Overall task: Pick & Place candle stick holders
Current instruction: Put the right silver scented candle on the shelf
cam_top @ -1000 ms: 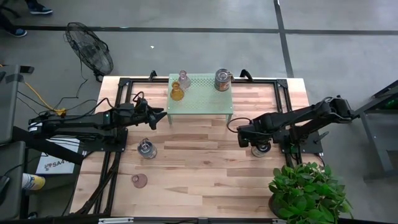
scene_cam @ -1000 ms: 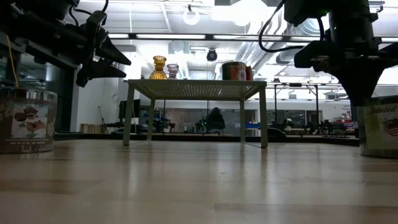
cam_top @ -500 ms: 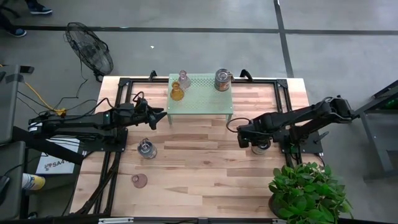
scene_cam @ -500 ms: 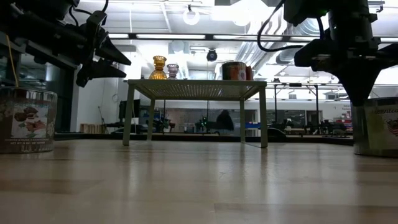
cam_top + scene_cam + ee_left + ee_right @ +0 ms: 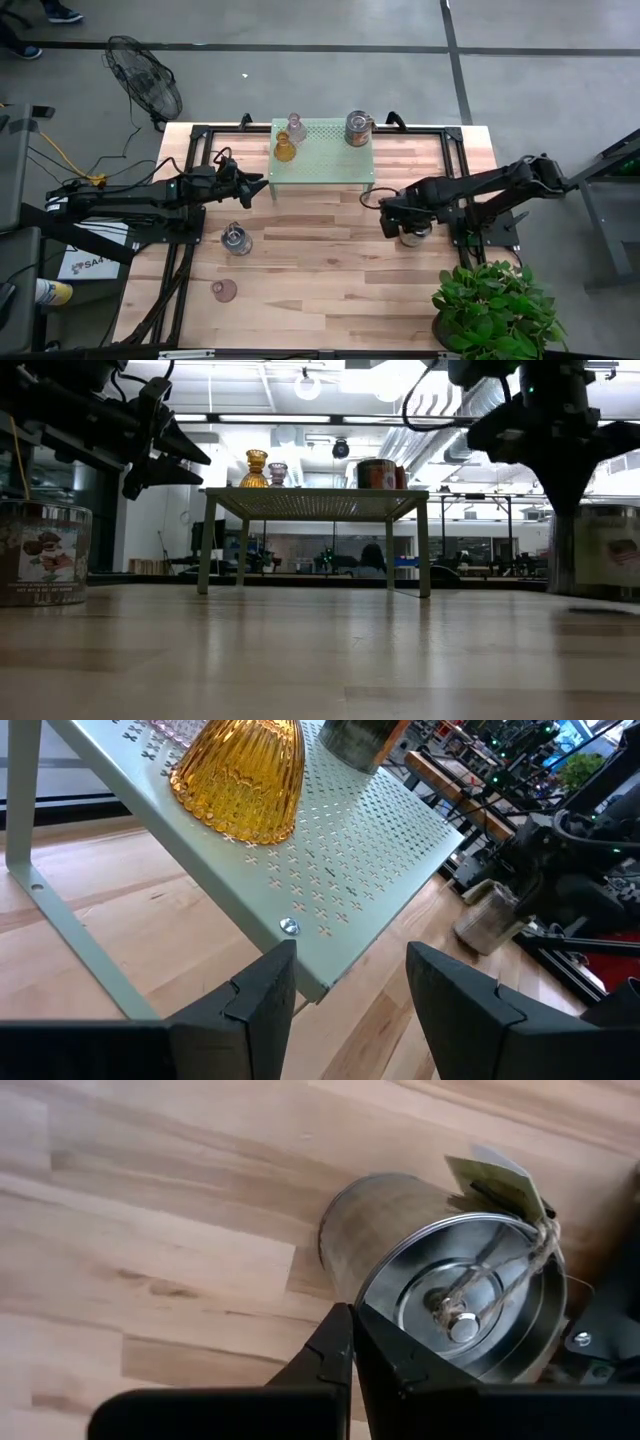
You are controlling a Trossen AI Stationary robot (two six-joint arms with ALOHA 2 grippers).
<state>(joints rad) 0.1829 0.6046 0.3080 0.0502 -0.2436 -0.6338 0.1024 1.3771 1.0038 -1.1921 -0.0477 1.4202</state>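
Observation:
A pale green perforated stand [image 5: 322,165] at the table's far middle carries an amber glass holder [image 5: 285,150], a pinkish clear glass one [image 5: 295,125] and a silvery metal cup [image 5: 357,127]. Another silvery cup [image 5: 236,240] and a pinkish glass holder [image 5: 224,290] stand on the table at the left. My left gripper [image 5: 258,187] is open and empty, level with the stand's left front corner [image 5: 290,925]. My right gripper [image 5: 392,222] is shut on a silvery cup holder [image 5: 415,232] with a paper tag, at the right of the table. My right gripper pinches the silvery cup's wall at its rim [image 5: 362,1302]. One finger [image 5: 335,1342] is outside the cup and the other seems to reach inside. The fingers come from above, pointing down. In the low view the cup [image 5: 600,550] hangs just clear of the table.
Dark metal frames [image 5: 195,190] run along the table's left, right and far sides. A potted plant [image 5: 495,310] stands at the near right corner. A fan [image 5: 145,85] stands on the floor beyond the far left corner. Bare wood lies in the table's middle and near part.
My right gripper has gone a little toward the table's left and up, taking the silvery cup with it. The cup stood on the table and now hangs just above it.

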